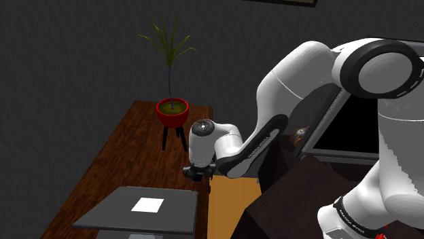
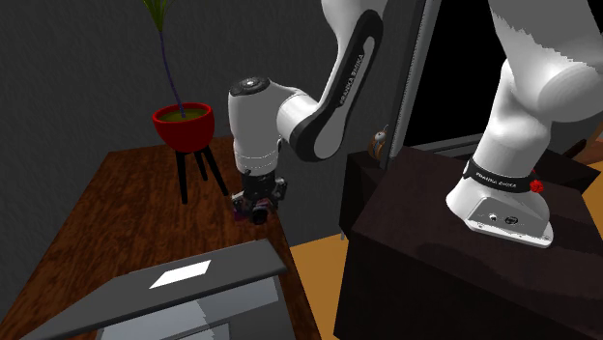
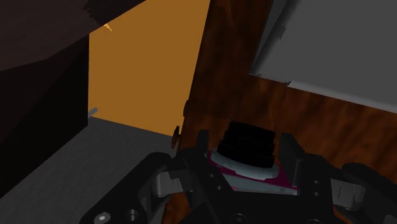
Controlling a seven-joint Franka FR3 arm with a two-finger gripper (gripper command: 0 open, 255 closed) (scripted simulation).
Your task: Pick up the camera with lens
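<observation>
The arm bends down over the brown table (image 1: 129, 149), close to the table's edge by the orange floor (image 1: 227, 217). The black tool (image 3: 248, 153) is closed on the camera (image 3: 249, 139). One finger (image 3: 205, 145) presses on each side of it. The camera has a round black lens on top and a white and purple body (the purple bits peek out under the tool (image 2: 259, 193) in the second exterior view). The camera (image 2: 253, 208) sits right over the wood near that edge. You cannot tell if it touches the table or hangs just above it.

Farther back on the table stands a red pot (image 1: 172, 111) on thin black legs, with a tall green plant in it. Nearer the front lies a flat grey board (image 1: 136, 207) with a small white sheet (image 1: 147, 204) on top. The tool and the board are apart.
</observation>
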